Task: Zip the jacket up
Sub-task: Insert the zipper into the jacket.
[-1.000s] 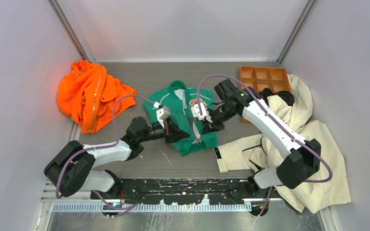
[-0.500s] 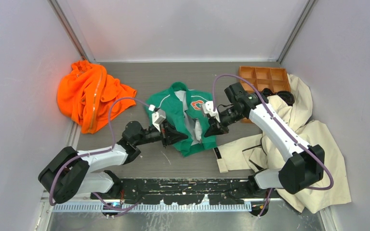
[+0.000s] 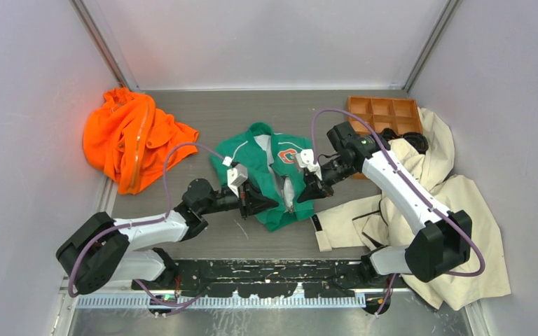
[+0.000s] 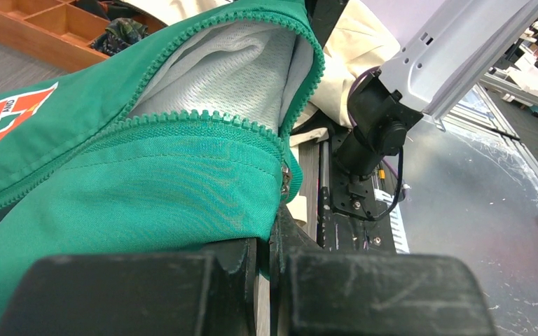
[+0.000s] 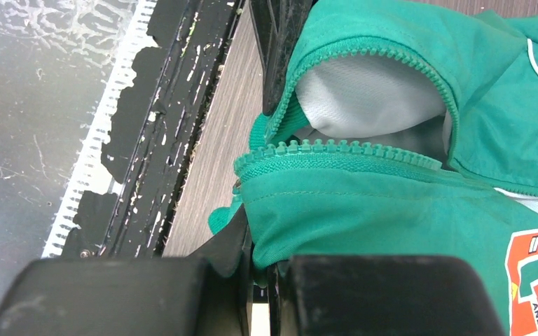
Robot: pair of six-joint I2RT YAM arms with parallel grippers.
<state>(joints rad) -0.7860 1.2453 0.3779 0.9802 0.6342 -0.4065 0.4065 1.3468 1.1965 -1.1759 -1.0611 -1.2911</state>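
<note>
The green jacket (image 3: 263, 164) with the orange "G" patch lies in the middle of the table, its front open and pale lining showing. My left gripper (image 3: 263, 203) is shut on the lower hem of the jacket's left front panel (image 4: 147, 189), right by the metal zipper end (image 4: 285, 179). My right gripper (image 3: 307, 192) is shut on the lower corner of the right front panel (image 5: 364, 203), below its row of zipper teeth (image 5: 336, 148). The two zipper edges stand apart, with lining (image 5: 371, 94) between them.
A bright orange garment (image 3: 129, 140) lies at the back left. A cream coat (image 3: 434, 196) is piled at the right, under the right arm. An orange-brown compartment tray (image 3: 382, 112) stands at the back right. A black rail (image 3: 266, 269) runs along the near edge.
Both grippers have moved a little toward the near edge, drawing the jacket's bottom hem with them. The front is open about as far as before and about as much lining shows.
</note>
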